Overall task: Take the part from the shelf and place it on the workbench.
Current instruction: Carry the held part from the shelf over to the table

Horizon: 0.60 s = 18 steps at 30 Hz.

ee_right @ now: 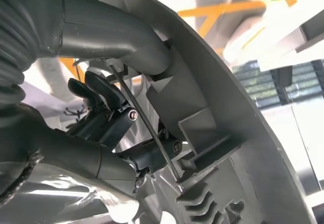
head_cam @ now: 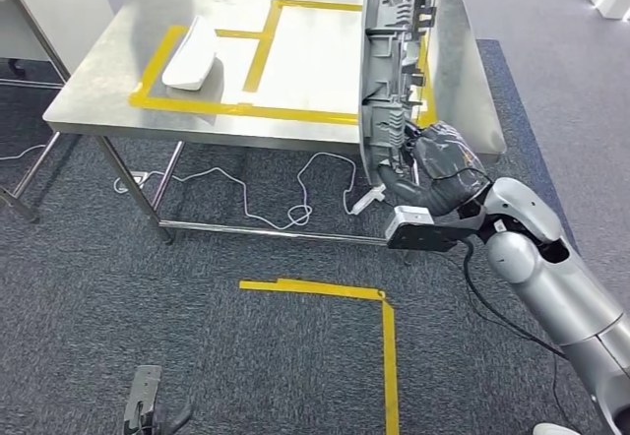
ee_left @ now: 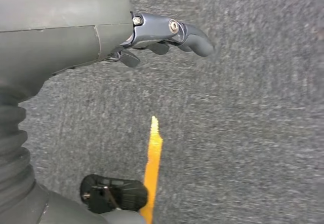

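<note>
The part [head_cam: 388, 71] is a long grey moulded plastic panel, ribbed and slotted on its inner face, held upright on edge over the right end of the workbench [head_cam: 96, 81], a brushed steel table marked with yellow tape [head_cam: 245, 110]. The right hand [head_cam: 438, 164], dark and glossy, grips the part's lower end just off the workbench's near edge. The right wrist view adds the grip itself: the thick grey thumb [ee_right: 111, 36] presses the curved outer rim while dark fingers [ee_right: 103, 89] curl into the ribbed inside. A smooth white curved piece [head_cam: 192, 56] lies inside the taped area on the workbench's left. The left wrist view shows the left hand [ee_left: 168, 34] empty, fingers loosely apart, over coarse grey carpet [ee_left: 248, 133].
</note>
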{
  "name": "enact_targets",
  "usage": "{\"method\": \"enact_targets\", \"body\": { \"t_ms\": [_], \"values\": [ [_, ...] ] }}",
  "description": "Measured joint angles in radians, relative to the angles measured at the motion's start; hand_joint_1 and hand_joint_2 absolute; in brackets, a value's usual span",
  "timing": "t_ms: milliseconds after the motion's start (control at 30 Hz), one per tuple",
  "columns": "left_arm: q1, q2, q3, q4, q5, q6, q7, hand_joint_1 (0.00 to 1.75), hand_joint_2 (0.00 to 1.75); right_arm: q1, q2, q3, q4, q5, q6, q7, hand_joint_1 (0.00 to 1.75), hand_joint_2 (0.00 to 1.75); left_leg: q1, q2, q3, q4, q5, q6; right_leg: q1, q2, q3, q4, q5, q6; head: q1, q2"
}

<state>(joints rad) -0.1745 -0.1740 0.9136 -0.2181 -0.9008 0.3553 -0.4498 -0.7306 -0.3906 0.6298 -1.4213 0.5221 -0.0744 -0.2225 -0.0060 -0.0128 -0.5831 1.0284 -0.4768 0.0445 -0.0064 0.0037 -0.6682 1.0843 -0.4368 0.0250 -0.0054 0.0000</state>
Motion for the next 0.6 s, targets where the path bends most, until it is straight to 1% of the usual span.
{"method": "enact_targets", "body": {
  "t_ms": [33, 100, 167, 200, 233, 267, 300, 333, 367, 400, 433, 467, 500, 533, 600],
  "values": [
    [-0.002, -0.001, 0.0, 0.0, 0.002, 0.0, 0.0, 0.0, 1.75, -0.003, -0.001, -0.002, -0.002, 0.002, 0.001, 0.0, 1.75, 1.75, -0.001, 0.0, 0.003, 0.0, -0.004, -0.003, 0.004, -0.001, 0.02, -0.04, 0.01, -0.006, 0.0, 0.0],
    [-0.004, -0.002, 0.0, 0.0, 0.005, -0.001, 0.0, 0.0, 1.75, -0.008, -0.001, -0.004, -0.006, 0.008, 0.002, 0.0, 1.75, 1.75, -0.001, 0.001, 0.004, -0.002, -0.009, -0.013, 0.008, -0.002, 0.039, -0.067, -0.004, -0.011, -0.001, 0.0],
    [-0.005, 0.0, 0.0, -0.001, 0.008, -0.001, 0.0, 0.0, 1.75, -0.007, -0.001, -0.003, -0.013, 0.013, 0.003, 0.0, 1.75, 1.75, -0.003, 0.003, 0.007, 0.002, -0.02, -0.024, 0.002, -0.001, 0.055, -0.083, -0.012, -0.015, -0.001, 0.0],
    [-0.006, 0.001, 0.0, -0.001, 0.009, 0.0, 0.0, 0.0, 1.75, -0.006, -0.001, -0.003, -0.016, 0.014, 0.003, 0.0, 1.75, 1.75, -0.003, 0.004, 0.001, 0.022, -0.032, -0.031, -0.002, -0.002, 0.064, -0.089, -0.015, -0.018, -0.004, 0.0],
    [-0.007, 0.003, 0.0, -0.002, 0.01, 0.0, 0.0, 0.0, 1.75, -0.005, -0.001, -0.003, -0.019, 0.016, 0.003, 0.001, 1.75, 1.75, -0.002, 0.004, -0.017, 0.063, -0.051, -0.037, -0.006, -0.003, 0.074, -0.095, -0.017, -0.02, -0.006, 0.0],
    [-0.007, 0.003, 0.0, -0.002, 0.011, 0.001, 0.0, 0.0, 1.75, -0.004, -0.001, -0.003, -0.019, 0.017, 0.003, 0.001, 1.75, 1.75, 0.002, 0.005, -0.048, 0.125, -0.075, -0.043, -0.007, -0.004, 0.081, -0.096, -0.022, -0.023, -0.008, 0.0],
    [-0.005, 0.004, 0.0, -0.002, 0.011, 0.001, 0.0, 0.0, 1.75, -0.002, -0.001, -0.003, -0.02, 0.019, 0.003, 0.001, 1.75, 1.75, 0.006, 0.005, -0.087, 0.194, -0.097, -0.047, -0.007, -0.004, 0.087, -0.096, -0.027, -0.024, -0.009, 0.0],
    [-0.002, 0.005, 0.0, -0.002, 0.012, 0.001, 0.0, 0.0, 1.75, 0.002, -0.001, -0.003, -0.02, 0.02, 0.003, 0.002, 1.75, 1.75, 0.01, 0.006, -0.123, 0.249, -0.106, -0.051, -0.007, -0.003, 0.093, -0.095, -0.033, -0.023, -0.009, 0.0],
    [0.0, 0.006, 0.0, -0.002, 0.012, 0.001, 0.0, 0.0, 1.75, 0.007, -0.001, -0.002, -0.02, 0.021, 0.003, 0.002, 1.75, 1.75, 0.013, 0.006, -0.145, 0.275, -0.097, -0.054, -0.008, -0.002, 0.102, -0.095, -0.04, -0.022, -0.009, 0.0],
    [0.001, 0.008, 0.0, -0.002, 0.013, 0.001, 0.0, 0.0, 1.75, 0.011, -0.001, -0.002, -0.02, 0.022, 0.003, 0.002, 1.75, 1.75, 0.015, 0.006, -0.15, 0.26, -0.065, -0.056, -0.008, -0.001, 0.111, -0.094, -0.048, -0.021, -0.009, 0.0],
    [0.002, 0.009, 0.0, -0.002, 0.013, 0.001, 0.0, 0.0, 1.75, 0.015, -0.001, -0.002, -0.02, 0.024, 0.002, 0.002, 1.75, 1.75, 0.016, 0.006, -0.138, 0.208, -0.017, -0.057, -0.009, 0.0, 0.123, -0.094, -0.056, -0.018, -0.009, 0.0],
    [0.002, 0.01, 0.0, -0.002, 0.013, 0.001, 0.0, 0.0, 1.75, 0.018, -0.001, -0.002, -0.02, 0.028, 0.002, 0.002, 1.75, 1.75, 0.017, 0.006, -0.117, 0.146, 0.028, -0.057, -0.01, 0.001, 0.134, -0.093, -0.066, -0.015, -0.009, 0.0],
    [0.002, 0.011, 0.0, -0.002, 0.013, 0.0, 0.0, 0.0, 1.75, 0.018, -0.001, -0.002, -0.019, 0.032, 0.0, 0.002, 1.75, 1.75, 0.016, 0.007, -0.096, 0.09, 0.059, -0.055, -0.009, 0.001, 0.141, -0.092, -0.074, -0.01, -0.009, 0.0],
    [0.002, 0.011, 0.0, -0.001, 0.014, 0.0, -0.001, 0.0, 1.75, 0.017, -0.001, -0.002, -0.02, 0.036, -0.002, 0.003, 1.75, 1.75, 0.015, 0.007, -0.076, 0.045, 0.068, -0.051, -0.008, 0.002, 0.145, -0.092, -0.08, -0.004, -0.01, 0.0],
    [0.001, 0.01, 0.0, -0.001, 0.016, 0.0, -0.001, 0.0, 1.75, 0.017, -0.001, -0.002, -0.021, 0.042, -0.006, 0.004, 1.75, 1.75, 0.011, 0.006, -0.06, 0.016, 0.048, -0.038, -0.005, 0.004, 0.144, -0.093, -0.086, 0.006, -0.01, 0.0]
  ]
}}
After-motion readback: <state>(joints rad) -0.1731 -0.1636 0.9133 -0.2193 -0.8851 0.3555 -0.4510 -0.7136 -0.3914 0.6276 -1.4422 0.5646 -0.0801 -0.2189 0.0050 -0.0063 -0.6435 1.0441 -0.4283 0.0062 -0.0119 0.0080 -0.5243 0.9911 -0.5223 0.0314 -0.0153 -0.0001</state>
